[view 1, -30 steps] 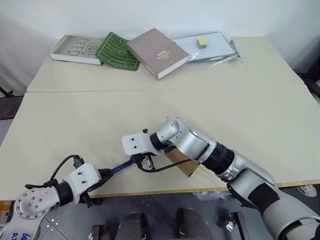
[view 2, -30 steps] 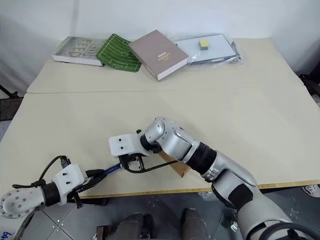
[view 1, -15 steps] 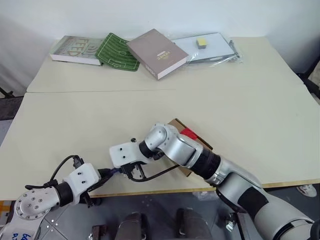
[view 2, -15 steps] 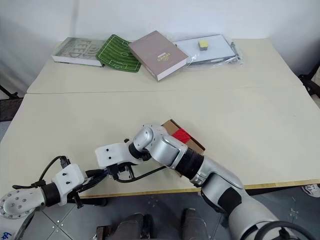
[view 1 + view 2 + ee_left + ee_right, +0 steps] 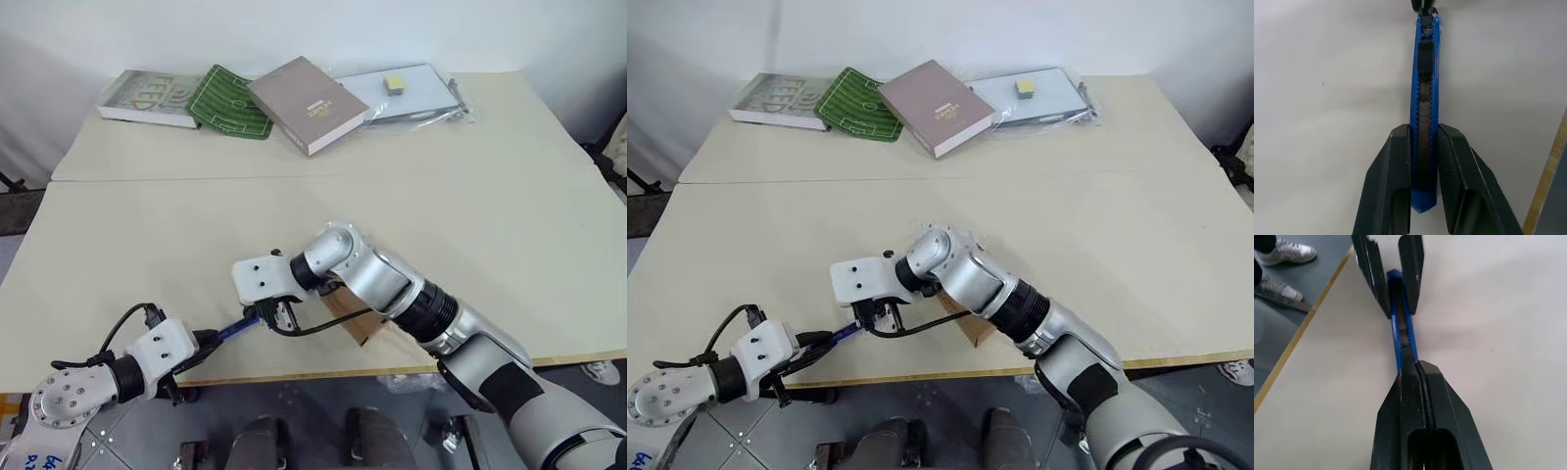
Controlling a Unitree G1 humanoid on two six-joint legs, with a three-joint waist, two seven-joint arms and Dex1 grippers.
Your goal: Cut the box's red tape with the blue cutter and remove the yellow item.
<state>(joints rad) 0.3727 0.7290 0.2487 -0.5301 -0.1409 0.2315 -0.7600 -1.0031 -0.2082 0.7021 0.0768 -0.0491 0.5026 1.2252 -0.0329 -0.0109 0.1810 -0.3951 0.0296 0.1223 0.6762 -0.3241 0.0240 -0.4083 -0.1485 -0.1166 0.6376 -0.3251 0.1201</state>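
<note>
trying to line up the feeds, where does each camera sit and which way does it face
Left and right eye views: on the head, looking forward and down over the table; both arms show, the right arm hiding most of the box.
Left wrist view: along the left gripper, shut on the blue cutter.
Right wrist view: along the right gripper, shut just over the cutter's tip, facing the left gripper.
Shared: all views show the cutter held by the left gripper only.

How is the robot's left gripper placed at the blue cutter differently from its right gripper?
The left gripper clamps the blue cutter's back end, one black finger on each flat side; the right gripper is shut just over its front end, not holding it. The left gripper sits by the table's near edge; the right gripper is farther in, beside the box. Both have two black fingers and meet at the same cutter.
</note>
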